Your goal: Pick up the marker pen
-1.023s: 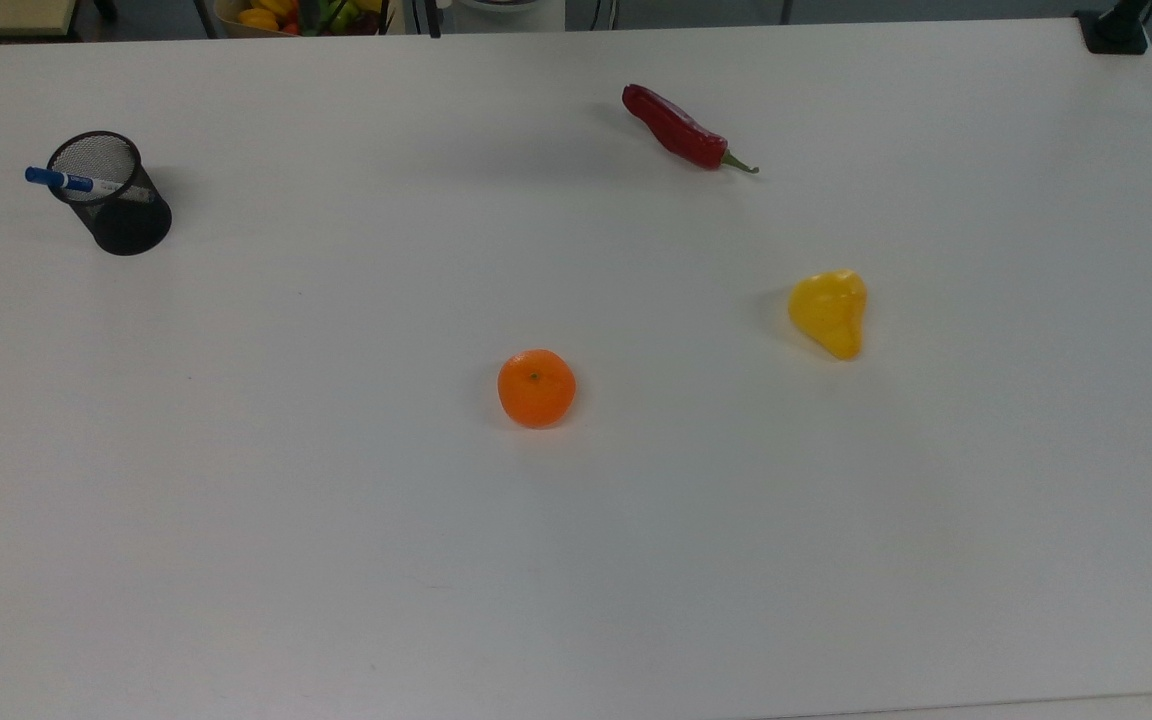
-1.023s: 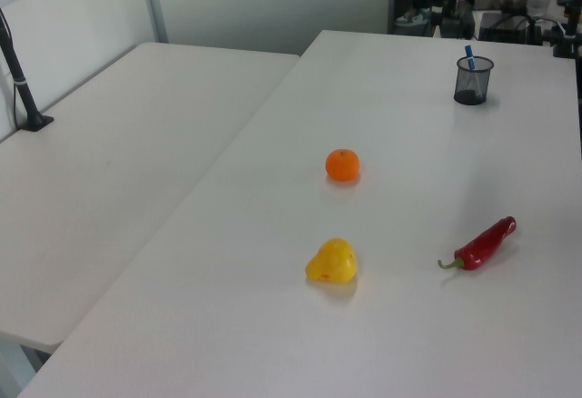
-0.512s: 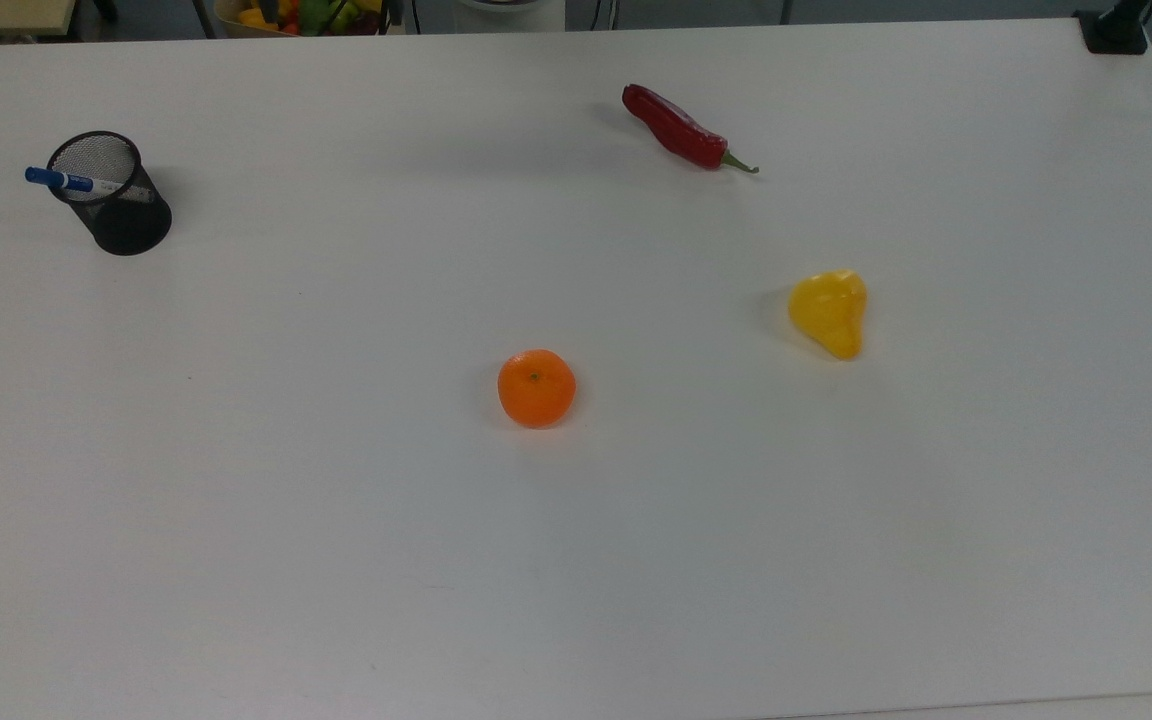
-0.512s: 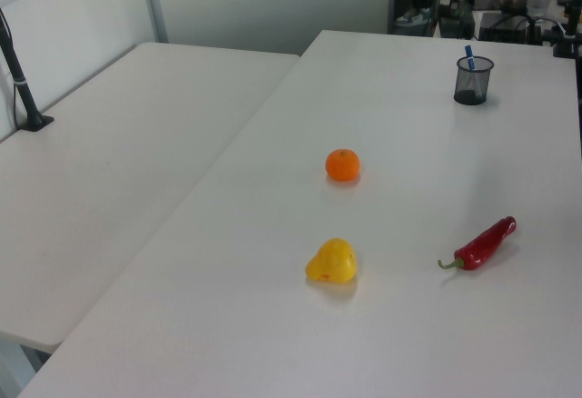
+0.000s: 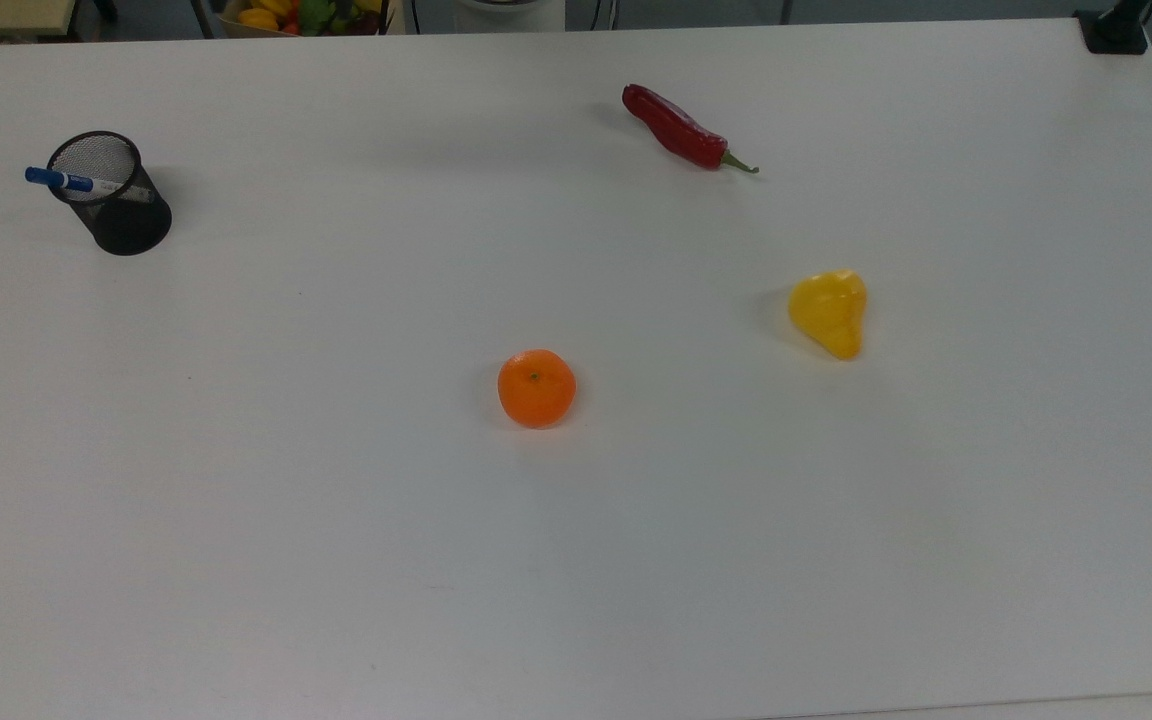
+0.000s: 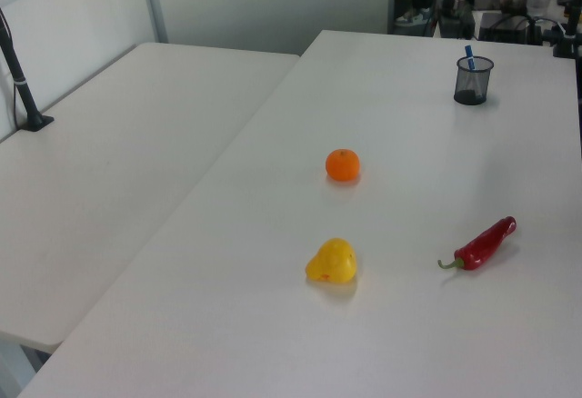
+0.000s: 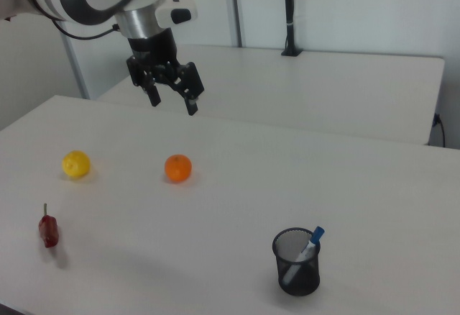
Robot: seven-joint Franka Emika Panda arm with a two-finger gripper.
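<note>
On a white table [image 5: 336, 500], the marker pen [image 7: 305, 252] leans inside a black mesh cup [image 7: 296, 262]. The robot's hand [image 7: 172, 101] hangs open, high above the table, well apart. Pulling the pen sideways would likely tip the light cup.

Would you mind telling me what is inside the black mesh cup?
The marker pen stands tilted inside the black mesh cup, its blue cap poking above the rim. Its lower end shows only dimly through the mesh; the cup's bottom looks dark.
</note>
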